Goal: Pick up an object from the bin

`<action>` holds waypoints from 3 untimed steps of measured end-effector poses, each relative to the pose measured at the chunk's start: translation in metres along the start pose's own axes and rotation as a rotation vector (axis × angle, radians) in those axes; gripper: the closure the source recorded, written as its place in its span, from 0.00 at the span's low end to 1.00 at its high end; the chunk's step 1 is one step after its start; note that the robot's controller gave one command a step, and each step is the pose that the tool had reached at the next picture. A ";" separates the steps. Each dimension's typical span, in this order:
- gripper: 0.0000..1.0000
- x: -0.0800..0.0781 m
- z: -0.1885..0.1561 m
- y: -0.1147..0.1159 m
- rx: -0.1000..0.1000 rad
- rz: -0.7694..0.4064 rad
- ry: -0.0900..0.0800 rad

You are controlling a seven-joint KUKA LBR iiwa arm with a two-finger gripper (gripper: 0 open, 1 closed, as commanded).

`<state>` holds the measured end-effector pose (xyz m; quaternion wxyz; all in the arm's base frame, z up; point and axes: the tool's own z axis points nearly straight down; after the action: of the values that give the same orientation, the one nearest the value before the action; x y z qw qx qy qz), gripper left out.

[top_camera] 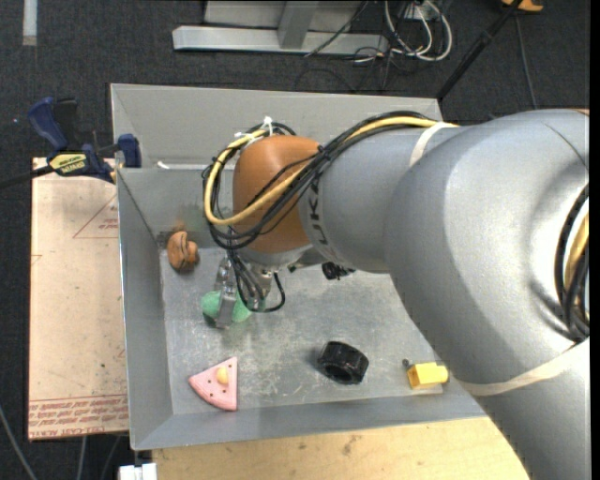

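The gripper (pixel 231 302) is down on a small green thing (pixel 212 306) lying left of middle on the floor of the bin (pixel 141 281), and it touches that thing. Green shows on both sides of the metal. Whether it's clamped or slack, I can't tell.

Dark speckled carpet (pixel 75 47) covers the floor. In the upper centre lies a grey metal stand base (pixel 272 37), with tangled cables (pixel 417 28) just right of it.
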<state>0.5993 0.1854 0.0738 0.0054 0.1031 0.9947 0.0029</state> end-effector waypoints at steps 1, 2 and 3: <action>1.00 0.000 0.000 0.000 0.000 0.000 0.001; 1.00 0.000 -0.004 0.000 0.002 0.000 0.004; 1.00 0.000 -0.011 0.000 0.003 0.000 0.005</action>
<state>0.5992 0.1854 0.0851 0.0026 0.1033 0.9946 0.0016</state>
